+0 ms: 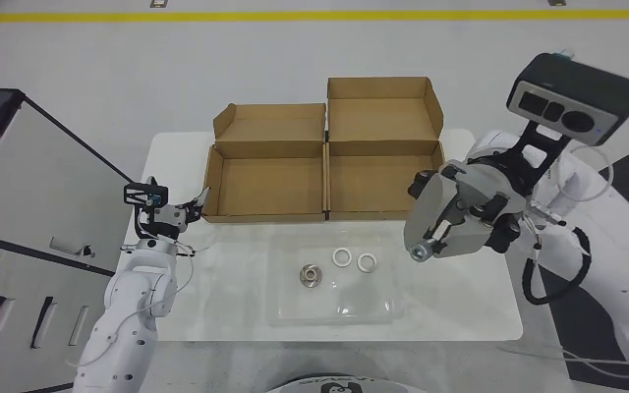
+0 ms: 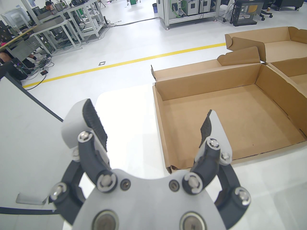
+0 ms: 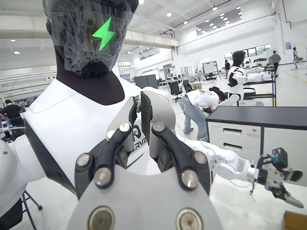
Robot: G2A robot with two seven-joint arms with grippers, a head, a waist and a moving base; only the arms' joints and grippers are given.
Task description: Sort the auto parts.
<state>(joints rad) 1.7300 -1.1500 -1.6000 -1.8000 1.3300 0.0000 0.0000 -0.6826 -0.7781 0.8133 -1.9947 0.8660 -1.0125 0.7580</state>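
The left box [image 1: 265, 187] and right box [image 1: 383, 182] touch side by side at the worktop's [image 1: 236, 295] back. Before them lies a tray [image 1: 334, 316]; in it a metal part [image 1: 310, 275] sits left of the left ring [image 1: 342, 257] and right ring [image 1: 367, 262]

Your right claw [image 3: 139, 101] has its fingers [image 3: 146, 114] drawn almost together, with only a thin slit between the ribbed black pads. At the tip end of that slit you see a small ribbed silver piece [image 3: 137, 103]. You cannot tell whether the pads pinch it or it sits behind them. Well beyond the claw and off to one side, the left claw [image 3: 291, 198] hangs at the end of its outstretched white arm [image 3: 225, 161], near a corner of a cardboard box [image 3: 295, 220]. Farther back on that same side stands a black-topped cabinet [image 3: 239, 130] with two drawers.
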